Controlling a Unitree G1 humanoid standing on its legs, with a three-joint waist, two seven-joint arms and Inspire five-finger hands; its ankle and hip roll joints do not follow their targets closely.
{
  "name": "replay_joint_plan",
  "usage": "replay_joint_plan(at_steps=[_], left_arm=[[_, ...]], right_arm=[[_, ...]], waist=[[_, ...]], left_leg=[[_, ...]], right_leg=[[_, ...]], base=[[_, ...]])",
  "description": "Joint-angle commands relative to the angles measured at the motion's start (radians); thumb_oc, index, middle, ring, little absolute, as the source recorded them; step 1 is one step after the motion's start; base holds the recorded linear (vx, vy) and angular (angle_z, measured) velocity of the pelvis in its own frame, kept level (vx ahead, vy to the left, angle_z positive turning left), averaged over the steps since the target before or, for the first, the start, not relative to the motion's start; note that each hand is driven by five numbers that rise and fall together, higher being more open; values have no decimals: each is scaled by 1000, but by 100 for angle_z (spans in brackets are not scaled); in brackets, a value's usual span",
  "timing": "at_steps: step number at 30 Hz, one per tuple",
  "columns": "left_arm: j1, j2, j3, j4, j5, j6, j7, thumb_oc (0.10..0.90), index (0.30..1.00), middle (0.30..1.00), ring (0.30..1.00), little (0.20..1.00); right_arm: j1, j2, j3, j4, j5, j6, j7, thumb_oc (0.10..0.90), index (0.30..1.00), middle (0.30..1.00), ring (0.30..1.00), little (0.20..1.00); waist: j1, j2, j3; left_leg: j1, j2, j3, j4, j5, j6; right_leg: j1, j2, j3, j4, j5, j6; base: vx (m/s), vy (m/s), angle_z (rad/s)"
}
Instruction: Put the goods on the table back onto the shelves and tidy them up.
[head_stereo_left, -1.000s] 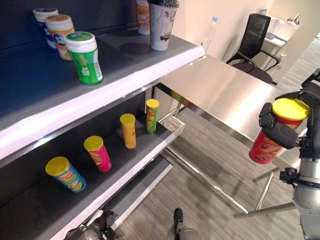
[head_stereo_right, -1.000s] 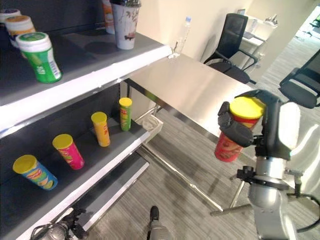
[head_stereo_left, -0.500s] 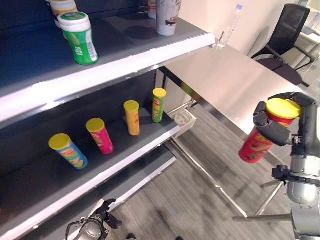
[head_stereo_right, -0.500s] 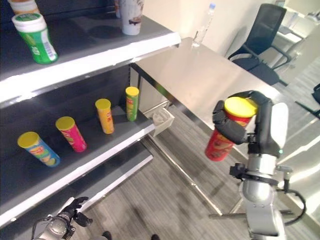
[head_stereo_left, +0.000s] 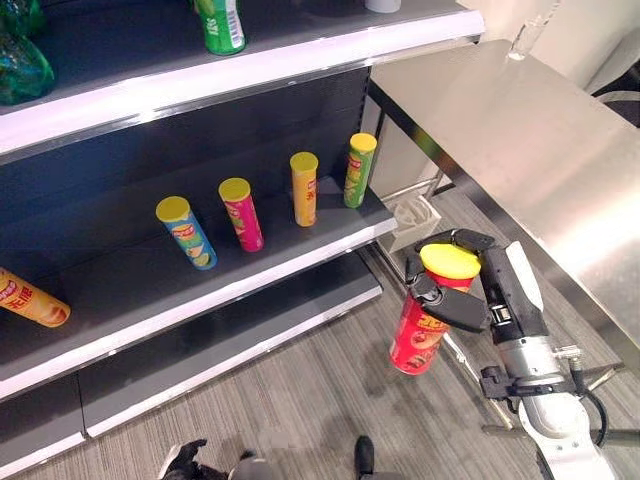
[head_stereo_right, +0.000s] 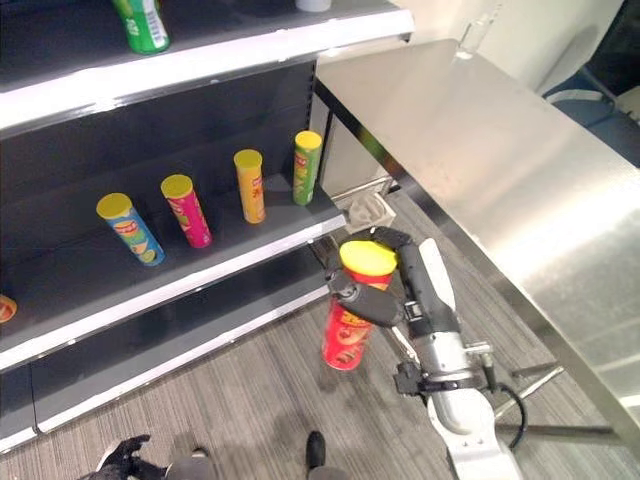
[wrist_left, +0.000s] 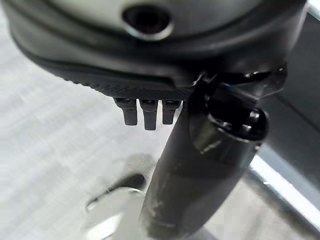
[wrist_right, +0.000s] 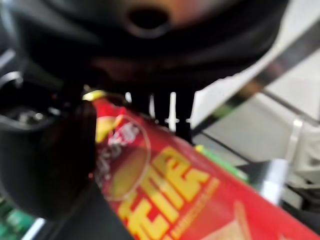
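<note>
My right hand is shut on a red chips can with a yellow lid, held upright in the air above the floor. It hangs just right of the middle shelf's front corner. The right wrist view has the red can close up under the dark hand. On that shelf stand blue, pink, orange and green cans in a row. Low by the floor hangs my left hand, fingers relaxed and holding nothing.
A steel table runs along the right, next to the shelf's end. An orange can stands on the shelf's far left. A green bottle stands on the upper shelf. A small white bin sits under the table. Grey floor lies below.
The camera has tilted down and the whole picture has shifted. My right hand has carried the red can from the table's edge down and left to the shelf's corner.
</note>
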Motion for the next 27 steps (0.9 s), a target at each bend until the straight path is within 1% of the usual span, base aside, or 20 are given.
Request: replay_joint_plan(at_steps=[1, 4, 6, 7, 8, 9, 10, 13, 14, 16, 17, 18, 19, 20, 21, 22, 23, 24, 26, 27], left_arm=[[-56, 35, -41, 0, 76, -31, 46, 800, 900, 900, 900, 900], [-63, 50, -60, -25, 90, -35, 51, 800, 900, 900, 900, 900], [-84, 47, -89, -24, 124, -37, 47, 800, 900, 900, 900, 900], [-127, 45, -149, -44, 158, -40, 34, 800, 900, 900, 900, 900], [-128, 45, -149, -43, 158, -40, 34, 800, 900, 900, 900, 900], [-138, 44, -162, -51, 158, -42, 33, 800, 900, 900, 900, 900], [-154, 51, -163, -50, 145, -38, 37, 800, 900, 900, 900, 900], [-160, 73, -130, -44, 108, -29, 51, 800, 900, 900, 900, 900], [-160, 83, -114, -47, 91, -24, 55, 800, 900, 900, 900, 900], [-162, 86, -106, -48, 76, -27, 53, 800, 900, 900, 900, 900], [-163, 86, -106, -48, 76, -27, 53, 800, 900, 900, 900, 900], [-162, 78, -127, -46, 86, -30, 39, 800, 900, 900, 900, 900], [-163, 78, -127, -45, 86, -30, 39, 800, 900, 900, 900, 900], [-151, 71, -165, -51, 120, -29, 22, 800, 900, 900, 900, 900], [-151, 71, -165, -51, 120, -29, 22, 800, 900, 900, 900, 900], [-146, 69, -186, -66, 133, -31, 13, 800, 900, 900, 900, 900], [-147, 71, -197, -106, 132, -34, -1, 800, 900, 900, 900, 900], [-153, 69, -198, -130, 114, -34, -4, 800, 900, 900, 900, 900], [-157, 68, -199, -141, 110, -40, -9, 800, 900, 900, 900, 900], [-180, 52, -193, -139, 81, -45, 2, 800, 900, 900, 900, 900]], right_arm=[[-76, -10, -9, -19, 6, -113, -4, 400, 300, 300, 300, 300], [-94, -22, 1, -15, 8, -113, -13, 400, 300, 300, 300, 300], [-97, -28, -17, 3, -9, -103, -24, 400, 300, 300, 300, 300], [-94, -6, -39, 29, -68, -67, -63, 400, 300, 300, 300, 300], [-95, -6, -39, 29, -68, -67, -63, 400, 300, 300, 300, 300], [-96, 6, -41, 31, -87, -59, -75, 400, 300, 300, 300, 300], [-113, 33, -25, 44, -110, -38, -94, 400, 300, 300, 300, 300], [-159, 55, 24, 62, -111, -26, -109, 400, 300, 300, 300, 300], [-167, 58, 37, 61, -112, -23, -112, 400, 300, 300, 300, 300], [-154, 53, 25, 49, -122, -26, -118, 400, 300, 300, 300, 300], [-154, 53, 24, 48, -122, -26, -118, 400, 300, 300, 300, 300], [-140, 44, 6, 36, -135, -27, -119, 400, 300, 300, 300, 300], [-139, 44, 5, 35, -135, -27, -119, 400, 300, 300, 300, 300], [-120, 36, 8, 40, -145, -27, -111, 400, 300, 300, 300, 300], [-119, 37, 8, 40, -145, -28, -111, 400, 300, 300, 300, 300], [-105, 34, 10, 42, -149, -28, -105, 400, 300, 300, 300, 300], [-87, 24, 29, 63, -152, -27, -90, 400, 300, 300, 300, 300], [-80, 25, 38, 58, -150, -29, -84, 400, 300, 300, 300, 300], [-56, 27, 30, 63, -148, -28, -83, 400, 300, 300, 300, 300], [-60, 23, 52, 69, -117, -29, -58, 400, 300, 300, 300, 300]], waist=[[29, -3, -109], [24, 18, -99], [-7, 39, -97], [-28, 55, -92], [-28, 51, -93], [-32, 47, -90], [-39, 33, -75], [-34, 15, -44], [-30, 15, -35], [-40, 5, -25], [-39, 3, -25], [-34, 1, -30], [-32, 0, -32], [-23, -6, -42], [-21, -7, -45], [-17, -11, -49], [-4, -21, -55], [3, -31, -60], [14, -40, -64], [11, -43, -64]], left_leg=[[-10, 17, -105, -27, 152, 61], [-29, 18, -152, -25, 159, 40], [-13, 19, -97, -60, 84, 11], [-20, -25, -19, -74, 17, 2], [-25, -30, -19, -75, 21, 4], [-27, -57, -11, -72, -2, 13], [-29, -114, 7, -90, -17, 41], [-24, -162, 44, -120, -6, 69], [-26, -174, 54, -125, -5, 81], [-45, -211, 39, -125, -3, 110], [-47, -213, 41, -124, 0, 111], [-62, -232, 23, -123, -2, 139], [-66, -233, 25, -124, 2, 139], [-79, -249, 28, -139, 9, 159], [-83, -249, 30, -141, 15, 158], [-96, -262, 28, -143, 18, 168], [-118, -285, 12, -143, 17, 180], [-132, -302, -3, -137, 13, 186], [-138, -320, -25, -122, 7, 189], [-125, -342, -47, -113, -5, 184]], right_leg=[[-107, -16, 36, 116, -113, 82], [-120, -39, 50, 98, -89, 97], [-145, -96, 40, 65, -45, 132], [-161, -177, 17, 14, 46, 168], [-165, -182, 19, 13, 51, 169], [-175, -205, 19, 10, 83, 175], [-218, -237, 29, 8, 152, 182], [-275, -240, 10, 22, 212, 180], [-270, -218, -2, 37, 183, 175], [-264, -147, 88, 112, 120, 159], [-269, -148, 91, 115, 121, 158], [-233, -55, 152, 172, 15, 135], [-239, -55, 155, 175, 15, 134], [-193, 22, 155, 216, -73, 112], [-198, 22, 157, 217, -70, 111], [-179, 62, 160, 233, -107, 100], [-159, 138, 190, 268, -158, 90], [-155, 166, 205, 268, -170, 76], [-148, 169, 214, 261, -174, 64], [-148, 202, 236, 255, -167, 60]], base=[[-190, 406, 39], [-206, 408, 33], [-330, 699, 36], [-361, 789, 47], [-314, 722, 66], [-244, 445, 24], [-244, 445, -7], [-267, 362, -22], [-269, 354, -13], [-173, 297, -25], [-148, 339, -6], [-109, 219, 13], [-173, 360, 12], [-97, 126, 20], [-131, 194, 16], [-122, 132, 5], [-118, 164, -9], [-49, 109, 3], [49, 33, 23], [73, 54, 30]])
